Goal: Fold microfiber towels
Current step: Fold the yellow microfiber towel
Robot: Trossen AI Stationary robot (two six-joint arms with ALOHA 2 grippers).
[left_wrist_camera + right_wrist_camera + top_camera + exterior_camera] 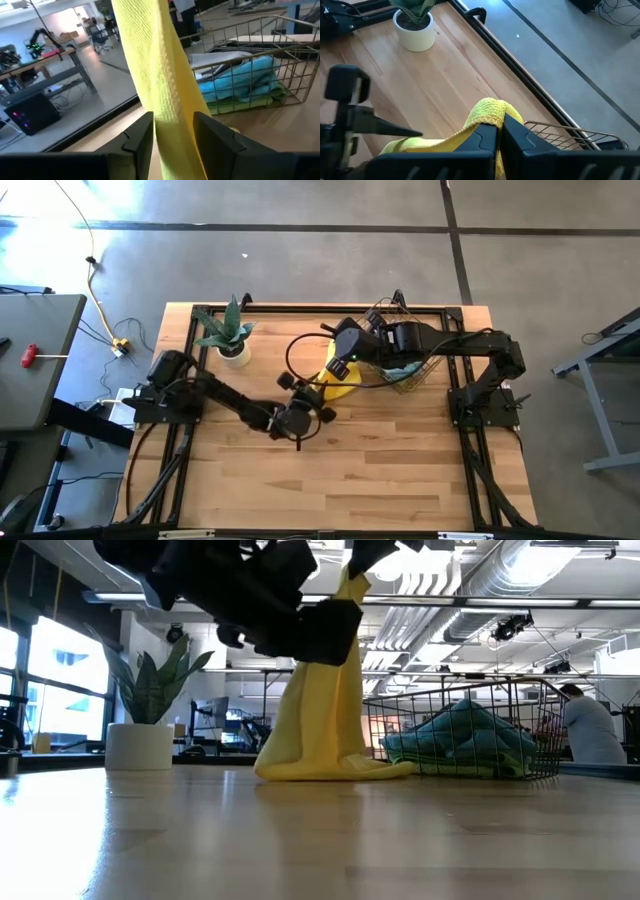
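From above, the right claw (345,358) hangs over the far middle of the bench (400,470), pinching the top of the yellow towel (340,385), while the left claw (305,415) reaches in from the near left. At bench height the cloth (325,720) hangs full length, its hem resting on the wood, left of the wire basket (470,730) with the remaining towels (465,745), likely so it drapes flat for folding. The left wrist shows fingers (140,140) apart either side of the hanging cloth; the right wrist shows its claw (497,135) clamped shut on the yellow corner, potted plant (415,27) beyond.

One yellow towel (325,710), one wire basket (520,725), one potted plant (145,705), two arms
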